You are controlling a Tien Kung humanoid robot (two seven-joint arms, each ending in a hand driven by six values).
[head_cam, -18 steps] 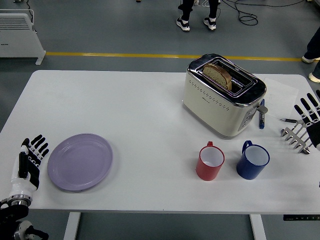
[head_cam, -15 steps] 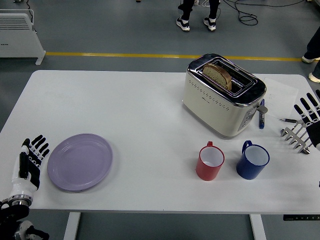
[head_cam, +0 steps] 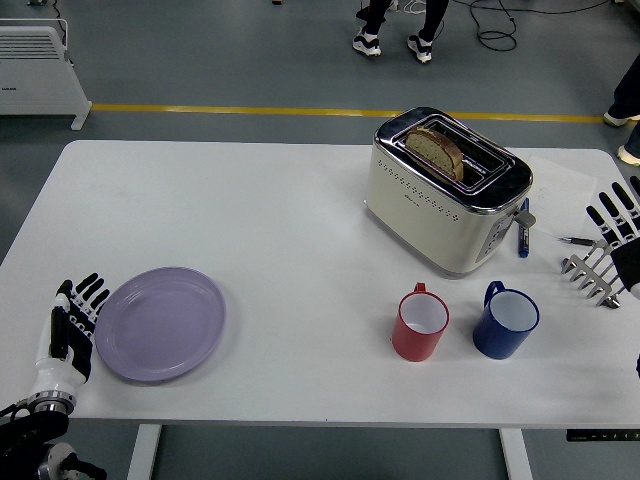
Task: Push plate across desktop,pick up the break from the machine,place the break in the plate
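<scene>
We see our left robot hand (head_cam: 70, 325) at the near left corner of the white worktop (head_cam: 250, 210), fingers loosely spread and pointing forward, just beside the left rim of the round lavender plate (head_cam: 161, 323). Across the worktop a cream and chrome two-slot toaster (head_cam: 447, 190) stands with a browned slice of bread (head_cam: 435, 150) upright in its slot, and nearer us sit a red mug (head_cam: 420, 323) and a blue mug (head_cam: 505, 320) side by side. Our right robot hand (head_cam: 622, 235) hangs at the right edge, fingers splayed, beside a silver rack (head_cam: 592, 274).
</scene>
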